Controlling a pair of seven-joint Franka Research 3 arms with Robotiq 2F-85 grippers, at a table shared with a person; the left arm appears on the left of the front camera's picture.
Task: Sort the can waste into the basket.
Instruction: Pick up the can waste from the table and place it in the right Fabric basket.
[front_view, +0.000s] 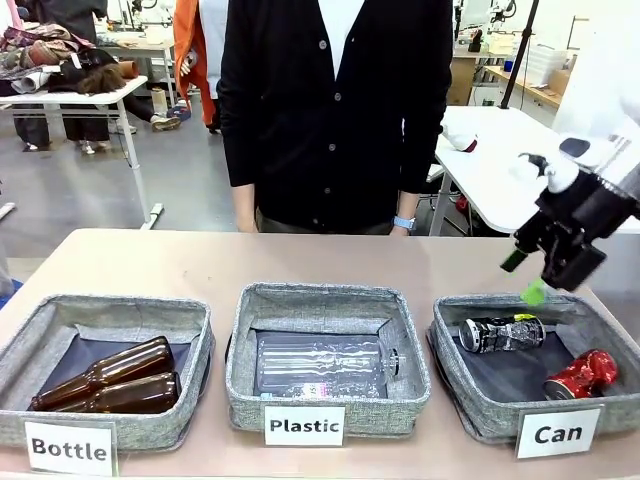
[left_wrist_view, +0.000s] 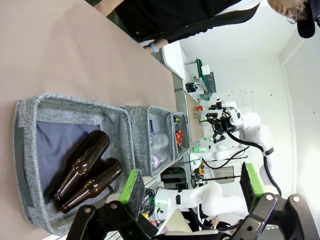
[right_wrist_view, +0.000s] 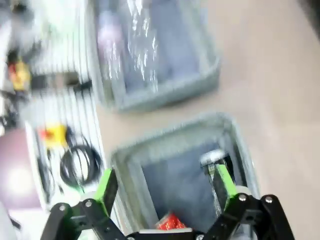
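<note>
The grey "Can" basket (front_view: 467, 398) stands at the right of the row. Inside it lie a black can with a silver top (front_view: 500, 333) and a crushed red can (front_view: 582, 374). My right gripper (front_view: 524, 277) hangs open and empty just above the basket's far rim. In the blurred right wrist view, my right gripper (right_wrist_view: 166, 187) spreads over the Can basket (right_wrist_view: 170, 141), with the red can (right_wrist_view: 171, 221) and black can (right_wrist_view: 216, 159) below. My left gripper (left_wrist_view: 190, 185) is open and empty beside the row, with the Can basket (left_wrist_view: 183, 145) far off.
The "Bottle" basket (front_view: 110, 315) holds two brown glass bottles (front_view: 110, 380). A clear plastic bottle (front_view: 320, 365) lies in the "Plastic" basket (front_view: 325, 300). A person in a black cardigan (front_view: 330, 110) stands at the table's far edge. Bare tabletop (front_view: 200, 260) lies behind the baskets.
</note>
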